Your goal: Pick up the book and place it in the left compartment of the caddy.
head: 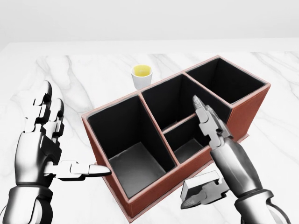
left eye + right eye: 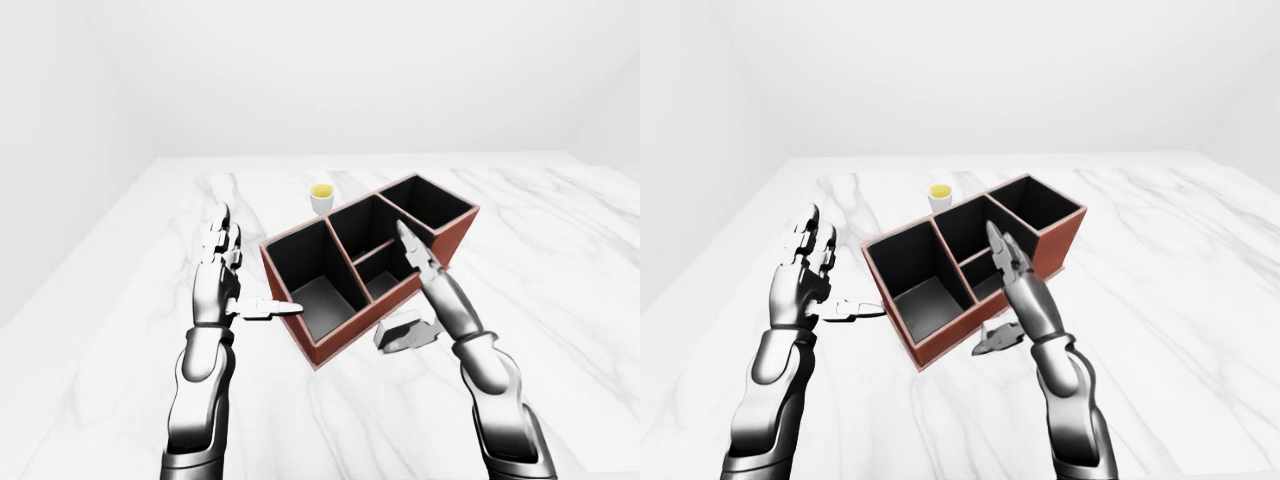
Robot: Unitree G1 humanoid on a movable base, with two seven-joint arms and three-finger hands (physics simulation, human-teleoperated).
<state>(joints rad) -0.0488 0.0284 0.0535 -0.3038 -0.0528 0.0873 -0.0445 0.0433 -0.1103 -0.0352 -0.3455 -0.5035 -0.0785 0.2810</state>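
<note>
Right robot hand (image 1: 224, 154) spread, over caddy (image 1: 154, 186); empty.

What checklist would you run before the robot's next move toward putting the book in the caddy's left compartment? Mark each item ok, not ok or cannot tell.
1. Empty left compartment: ok.
2. Grip of right hand on book: not ok, fingers open over the caddy.
3. Locating the book: cannot tell; a small grey block sits by the right thumb.
4. Free left hand: ok, open.
5. Clearance of cup of yellow liquid from caddy: ok.
</note>
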